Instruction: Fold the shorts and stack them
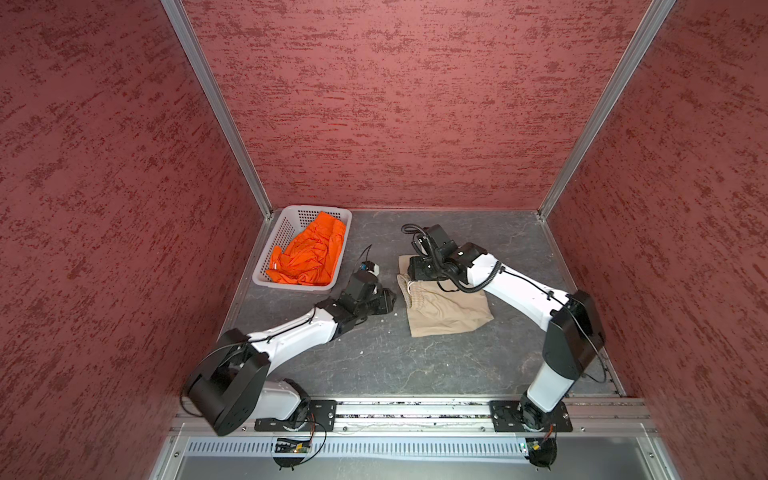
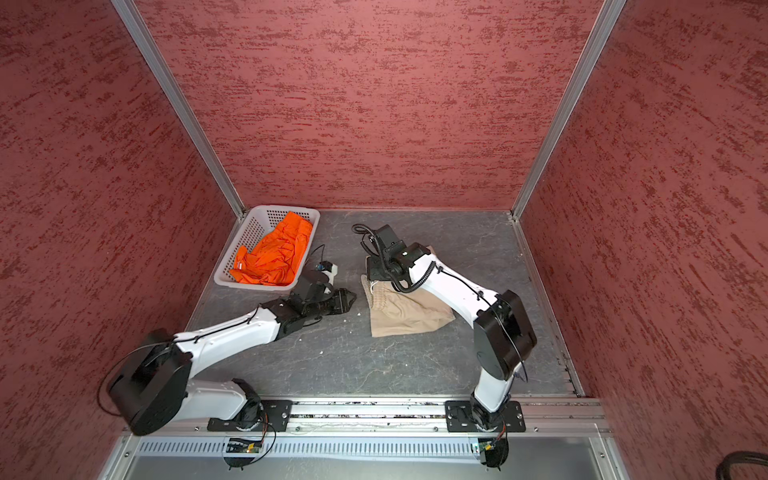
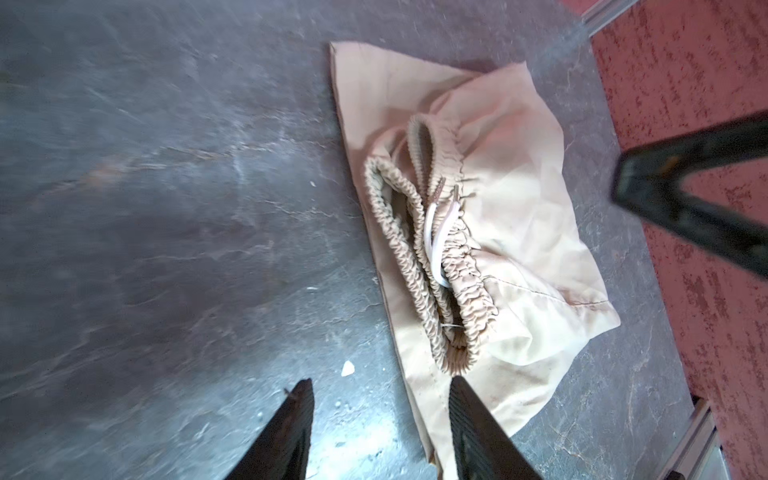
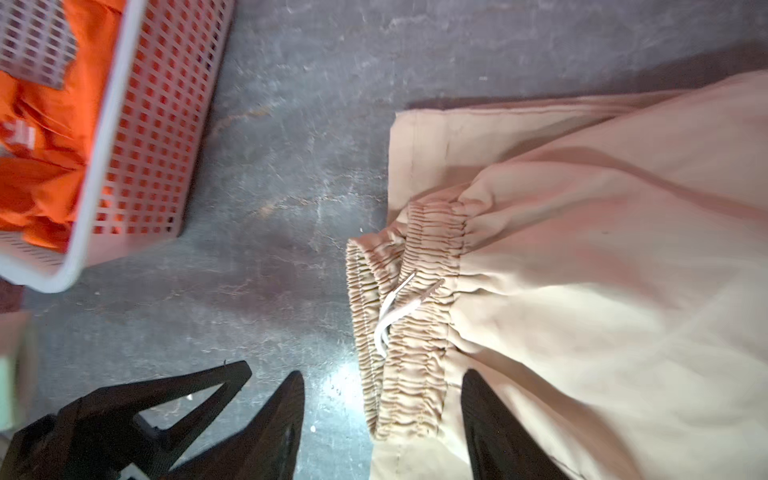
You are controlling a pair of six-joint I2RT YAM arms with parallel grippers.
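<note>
seeing, in a top view, the beige shorts (image 1: 449, 311) lying folded on the desk (image 1: 374, 365), the orange shorts (image 1: 309, 253) lying crumpled in the basket (image 1: 266, 282), not yet stacked. finding, in the left wrist view, the left claw (image 3: 382, 386) apart and empty beside the cloth edge. finding, in the right wrist view, the right claw (image 4: 383, 374) apart above the waistband (image 4: 409, 332), clamping nothing, probably for keeping the fold flat.

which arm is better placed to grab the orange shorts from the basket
Left, likely: the left tool, open, is beside the basket holding the orange shorts; the right tool is over the beige shorts, farther off.
</note>
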